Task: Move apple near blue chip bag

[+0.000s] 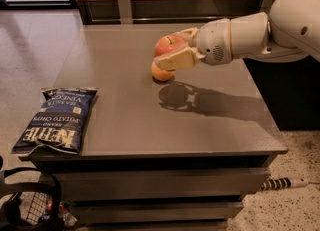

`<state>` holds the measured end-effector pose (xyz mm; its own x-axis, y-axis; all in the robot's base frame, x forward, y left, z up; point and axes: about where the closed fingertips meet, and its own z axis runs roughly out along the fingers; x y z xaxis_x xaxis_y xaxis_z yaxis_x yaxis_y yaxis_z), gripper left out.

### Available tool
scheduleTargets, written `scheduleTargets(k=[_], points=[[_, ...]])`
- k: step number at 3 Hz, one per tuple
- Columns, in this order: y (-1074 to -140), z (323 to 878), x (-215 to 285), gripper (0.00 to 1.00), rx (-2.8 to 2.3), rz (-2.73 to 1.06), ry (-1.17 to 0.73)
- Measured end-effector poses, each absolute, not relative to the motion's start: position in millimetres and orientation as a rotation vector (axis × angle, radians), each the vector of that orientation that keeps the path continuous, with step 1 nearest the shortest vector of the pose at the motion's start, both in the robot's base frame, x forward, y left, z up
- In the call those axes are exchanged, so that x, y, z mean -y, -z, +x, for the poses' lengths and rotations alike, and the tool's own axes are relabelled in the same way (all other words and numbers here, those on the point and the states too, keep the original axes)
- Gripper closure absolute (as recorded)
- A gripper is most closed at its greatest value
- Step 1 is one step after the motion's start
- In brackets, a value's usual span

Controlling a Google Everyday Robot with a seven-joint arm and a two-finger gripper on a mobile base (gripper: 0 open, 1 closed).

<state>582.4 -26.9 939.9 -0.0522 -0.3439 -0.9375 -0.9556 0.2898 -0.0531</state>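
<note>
Camera view looks across a grey table (125, 125) from its near edge. The gripper (172, 50) hangs over the far half of the table, roughly midway between the left and right edges. It sits at the end of a white arm (240, 35) that reaches in from beyond the right edge.

Its two cream fingers (180, 59) are clamped on the apple (167, 44), one against the fruit's near side and one against its far side. The claw is only as wide apart as the apple itself. The apple is red with a paler patch, its short stem points up, and it is held in the air above the tabletop.

An orange (161, 72) rests on the table just below the gripper, with its top partly hidden behind the nearer finger. That finger seems to clear the orange rather than touch it, though the overlap makes this hard to judge. A dark shadow (175, 96) of the gripper and arm falls on the table, toward the near edge from the orange and running off to the right.

The blue chip bag (55, 120) lies flat at the near left corner, right up against the left edge (its white lettering reads upside down from this side). It is well apart from the apple, with bare tabletop between them.

On the speckled floor by the near right corner lies a white cable (280, 182).
</note>
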Motion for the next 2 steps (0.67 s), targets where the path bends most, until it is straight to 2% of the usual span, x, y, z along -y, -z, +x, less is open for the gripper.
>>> scheduleTargets(k=[2], points=[[-896.6,541.2,-30.6,1.00,-1.576,-1.332,-0.887]])
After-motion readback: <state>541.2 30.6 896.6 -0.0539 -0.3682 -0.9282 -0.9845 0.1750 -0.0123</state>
